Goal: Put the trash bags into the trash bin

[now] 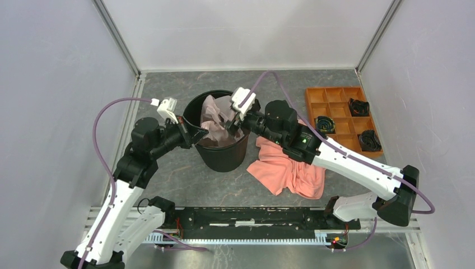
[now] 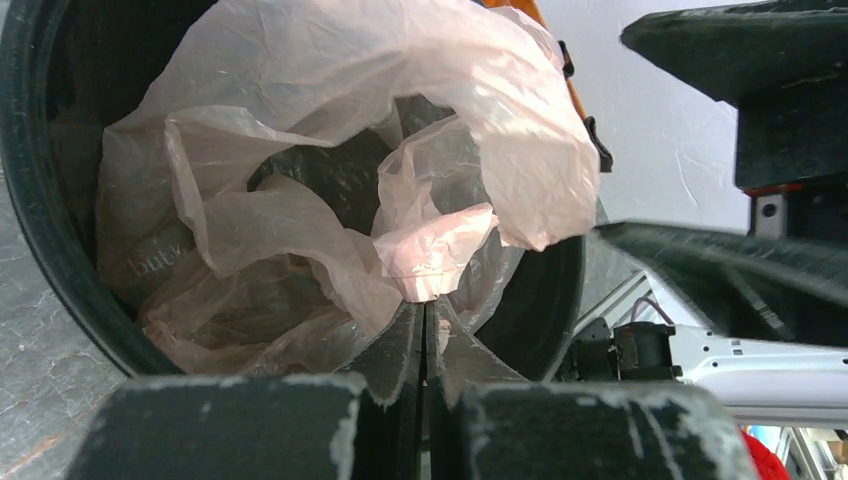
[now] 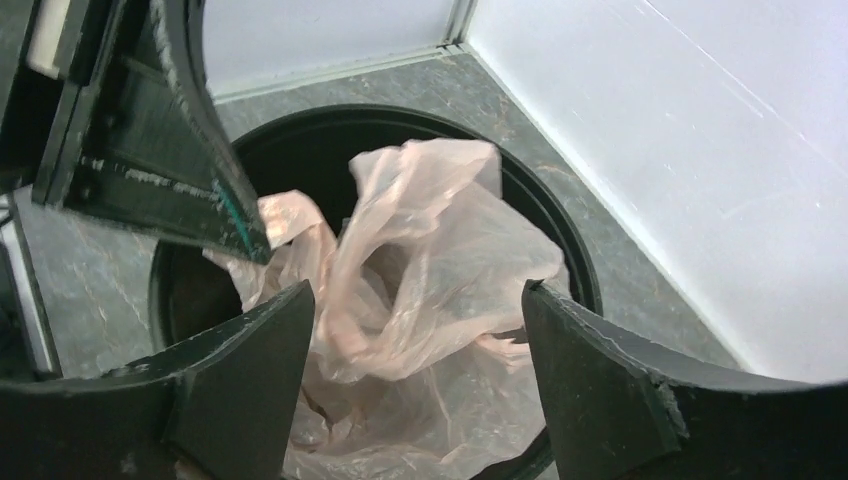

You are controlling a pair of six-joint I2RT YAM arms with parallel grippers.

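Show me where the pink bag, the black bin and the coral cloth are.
pink bag (image 2: 300, 110): left wrist view, upper fold.
black bin (image 1: 224, 158): top external view, front wall.
coral cloth (image 1: 291, 174): top external view, middle.

A laboratory test cell was indicated: white panels (image 1: 241, 33) in aluminium framing (image 1: 116, 36) were seen beyond the right end effector (image 1: 229, 122), a grey surface (image 1: 185, 179) below it.

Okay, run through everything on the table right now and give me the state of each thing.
Trash bag: crumpled, mostly inside the bin, top bulging above the rim.
Trash bin: upright, open.
Left gripper: shut on a fold of the bag.
Right gripper: open above the bag.
Cloth: crumpled beside the bin.
Tray: flat, some compartments filled.
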